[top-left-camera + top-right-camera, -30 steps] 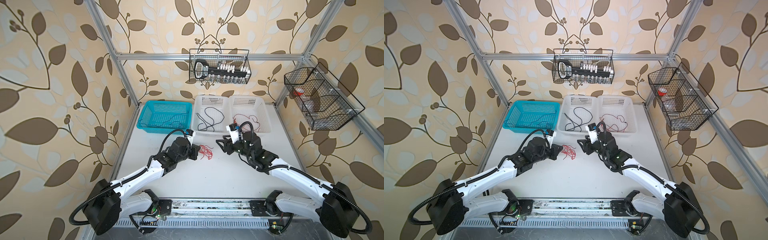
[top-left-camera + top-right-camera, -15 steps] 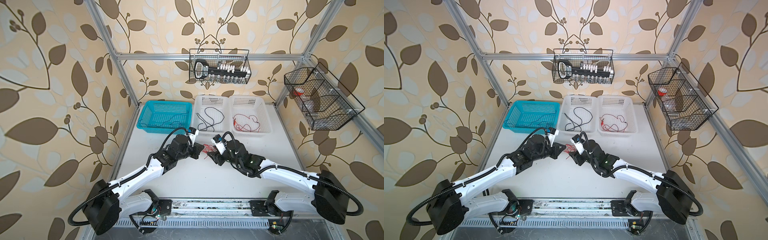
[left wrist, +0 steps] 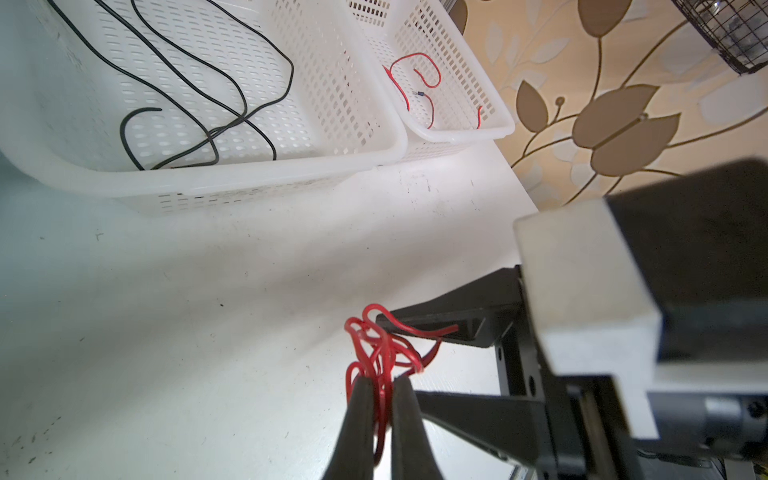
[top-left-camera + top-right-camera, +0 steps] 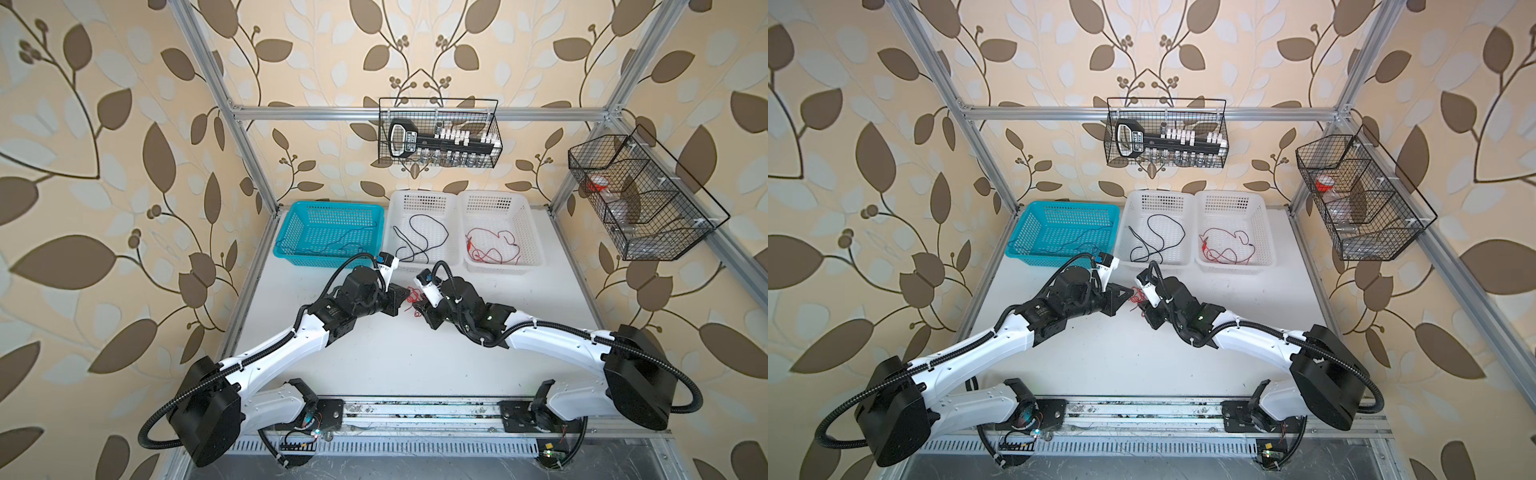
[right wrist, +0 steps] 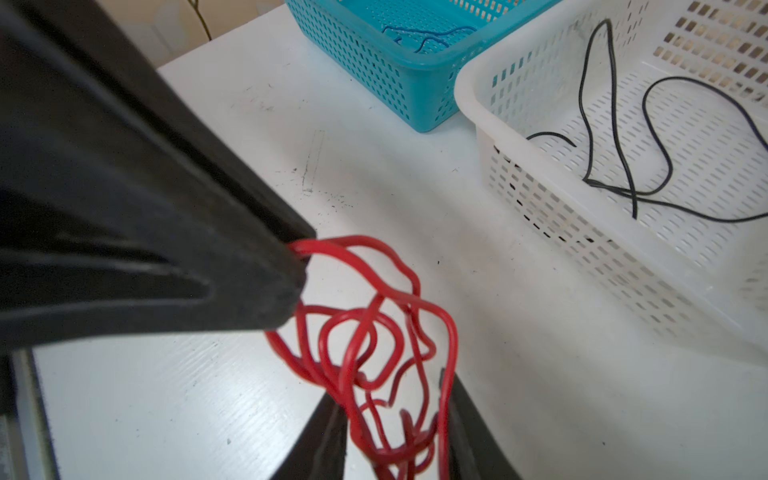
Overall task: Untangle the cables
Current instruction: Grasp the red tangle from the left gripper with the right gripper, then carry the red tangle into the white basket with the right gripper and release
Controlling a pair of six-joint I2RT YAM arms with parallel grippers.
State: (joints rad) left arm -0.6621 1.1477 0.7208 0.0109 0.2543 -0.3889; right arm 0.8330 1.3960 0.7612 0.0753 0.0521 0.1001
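Observation:
A tangle of red cables (image 4: pixel 412 296) (image 4: pixel 1137 296) hangs between my two grippers at mid-table. My left gripper (image 3: pixel 384 384) (image 4: pixel 405 296) is shut on the red tangle (image 3: pixel 384 345), strands pinched between its fingertips. My right gripper (image 5: pixel 390 390) (image 4: pixel 419 308) faces it from the right, fingers apart, with loose loops of the tangle (image 5: pixel 374 332) between them and brushing their inner faces. Other cables lie apart in baskets: a black one (image 4: pixel 419 237), a red one (image 4: pixel 494 245) and a blue one (image 4: pixel 332 245).
Three baskets line the table's back edge: teal (image 4: pixel 286 249), white (image 4: pixel 390 232) and white (image 4: pixel 536 245). Black wire baskets hang on the back wall (image 4: pixel 438 160) and the right frame (image 4: pixel 648 216). Bare white tabletop (image 4: pixel 415 357) lies in front of the grippers.
My right gripper came down and left from the front of the right white basket to the tangle, and its fingers narrowed round the loops. The left gripper stayed shut and barely moved.

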